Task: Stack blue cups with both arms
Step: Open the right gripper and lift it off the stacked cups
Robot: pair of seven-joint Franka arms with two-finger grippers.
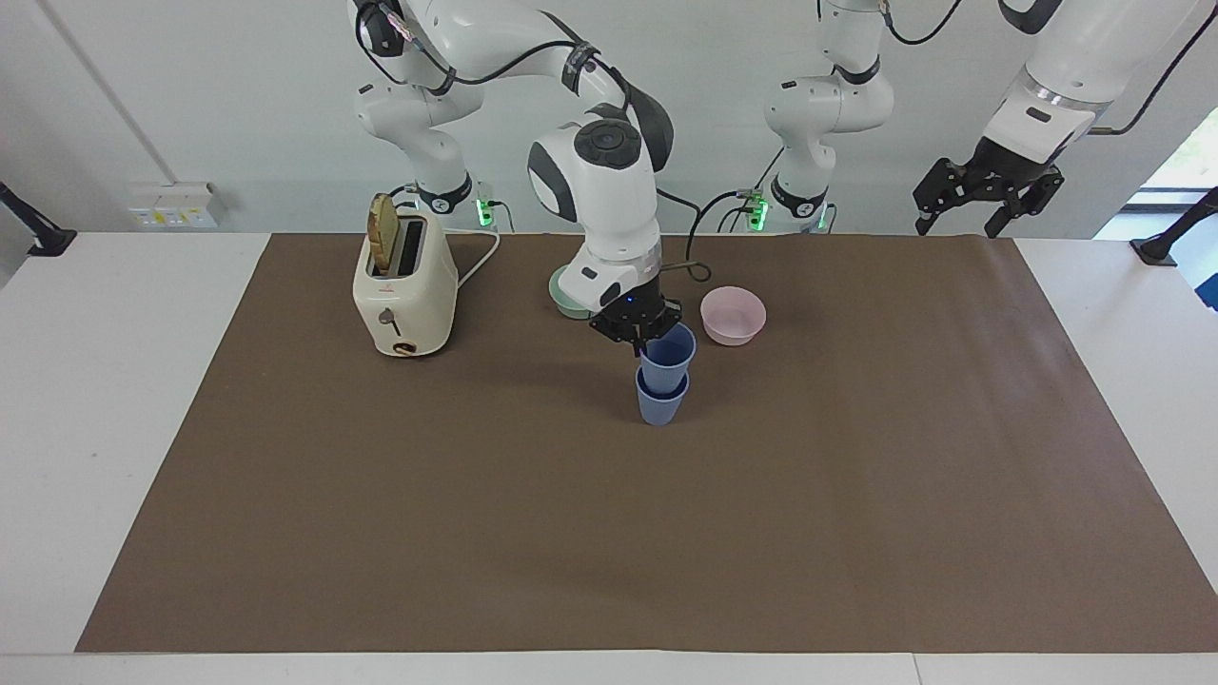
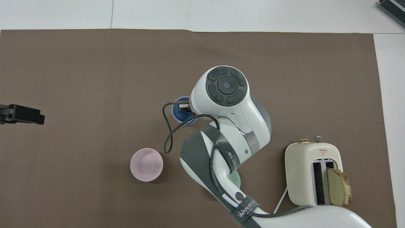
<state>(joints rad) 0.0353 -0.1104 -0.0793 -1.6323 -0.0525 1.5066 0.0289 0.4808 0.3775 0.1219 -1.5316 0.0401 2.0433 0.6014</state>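
Note:
Two blue cups are near the middle of the brown mat. The lower blue cup (image 1: 659, 406) stands on the mat. The upper blue cup (image 1: 667, 356) sits partly inside it, upright. My right gripper (image 1: 639, 330) is shut on the upper cup's rim, on the side nearer the toaster. In the overhead view the right arm hides part of the cups (image 2: 179, 116). My left gripper (image 1: 985, 198) waits, open and empty, raised over the left arm's end of the table; it also shows in the overhead view (image 2: 22, 114).
A pale pink bowl (image 1: 733, 315) sits beside the cups, nearer to the robots. A mint-green bowl (image 1: 561, 298) lies partly hidden under the right arm. A cream toaster (image 1: 404, 285) with a bread slice (image 1: 383, 234) stands toward the right arm's end.

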